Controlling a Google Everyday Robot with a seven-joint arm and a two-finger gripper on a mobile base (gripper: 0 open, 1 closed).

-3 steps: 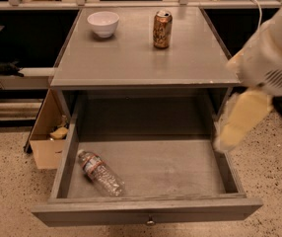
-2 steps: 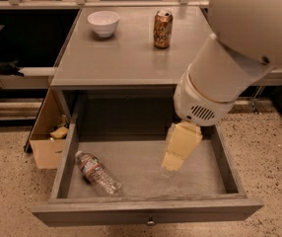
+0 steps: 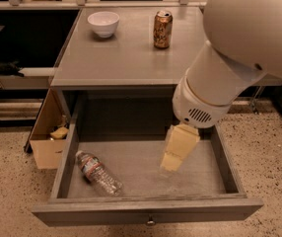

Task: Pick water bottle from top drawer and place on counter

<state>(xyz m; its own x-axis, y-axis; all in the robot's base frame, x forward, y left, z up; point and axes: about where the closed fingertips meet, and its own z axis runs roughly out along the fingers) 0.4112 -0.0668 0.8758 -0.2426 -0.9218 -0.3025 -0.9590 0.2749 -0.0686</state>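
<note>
Now, gripper: cream-coloured, pointing down and slightly left, over the middle of the open drawer's floor; whether it touches the floor is not clear.
Grip opening: cannot tell; it reads as one tapered wedge and carries nothing.
Wrist and arm: a white vented wrist sits just above the gripper; the bulky white arm fills the upper right corner and hides the counter's right end.
Water bottle: lies on its side in the front left part of the drawer, cap toward the left wall, well apart from the gripper.
Top drawer: pulled fully out, holding only the bottle.
Counter: grey top above the drawer, bearing a can and a bowl.
Change over the last second: the gripper has swung from the drawer's right wall to its middle, and has barely shifted in the last 0.7 s.
Unmoved: bottle, can, bowl and drawer.
Count, bottles: one.
Count, cans: one gold-brown can, upright at the counter's back.
Count, bowls: one white bowl, left of the can.
Count, knobs: one small knob on the drawer front.
Count, boxes: one cardboard box on the floor, left of the drawer.
</note>
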